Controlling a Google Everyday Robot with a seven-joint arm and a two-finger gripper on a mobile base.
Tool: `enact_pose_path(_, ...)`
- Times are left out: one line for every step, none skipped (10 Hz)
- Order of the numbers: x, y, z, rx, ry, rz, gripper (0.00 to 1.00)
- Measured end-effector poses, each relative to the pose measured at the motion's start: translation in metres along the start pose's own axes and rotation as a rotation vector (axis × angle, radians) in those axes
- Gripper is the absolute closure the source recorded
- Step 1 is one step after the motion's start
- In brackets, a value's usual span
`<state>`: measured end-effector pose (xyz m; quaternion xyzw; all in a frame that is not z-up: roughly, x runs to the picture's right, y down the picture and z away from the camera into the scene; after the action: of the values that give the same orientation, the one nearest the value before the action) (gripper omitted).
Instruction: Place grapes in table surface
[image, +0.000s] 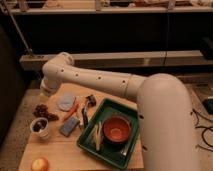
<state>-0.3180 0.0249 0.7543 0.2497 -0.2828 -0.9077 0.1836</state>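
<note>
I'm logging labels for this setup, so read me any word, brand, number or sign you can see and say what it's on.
No text can be read anywhere in this view.
white arm: only small dark dots, no lettering.
green tray, white cup, wooden table: no label shows.
gripper, the white end of the arm, well left of the tray: no marking can be made out.

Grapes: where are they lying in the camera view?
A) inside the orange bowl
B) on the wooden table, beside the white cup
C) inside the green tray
B: the grapes lie on the table surface next to the white cup; the tool is in sight.
</note>
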Motion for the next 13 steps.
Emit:
enact_pose_path(-0.004, 0.006, 0.024, 0.01, 0.026, -0.007, 0.59)
enact_pose_path(-0.004, 0.01, 0.039, 0.025, 0.025, -0.024, 0.64)
enact_pose_path(0.001, 0.009, 0.049, 0.042, 0.011, -0.039, 0.66)
enact_pose_path(0.007, 0.01, 0.063, 0.065, -0.011, -0.06, 0.65)
enact_pose_path(0.008, 0.017, 0.069, 0.074, -0.021, -0.054, 0.55)
enact_pose_path(0.007, 0.018, 0.072, 0.08, -0.021, -0.049, 0.48)
enact_pose_path(0.001, 0.022, 0.075, 0.098, -0.01, -0.032, 0.36)
enact_pose_path(-0.007, 0.027, 0.077, 0.114, 0.0, -0.012, 0.26)
enact_pose_path(-0.011, 0.026, 0.083, 0.127, 0.004, -0.006, 0.21)
enact_pose_path(-0.012, 0.024, 0.089, 0.133, 0.005, -0.005, 0.2)
enact_pose_path(-0.016, 0.024, 0.096, 0.138, 0.004, 0.001, 0.2)
enact_pose_path(-0.021, 0.026, 0.102, 0.141, 0.004, 0.01, 0.2)
enact_pose_path(-0.023, 0.026, 0.108, 0.146, 0.003, 0.016, 0.2)
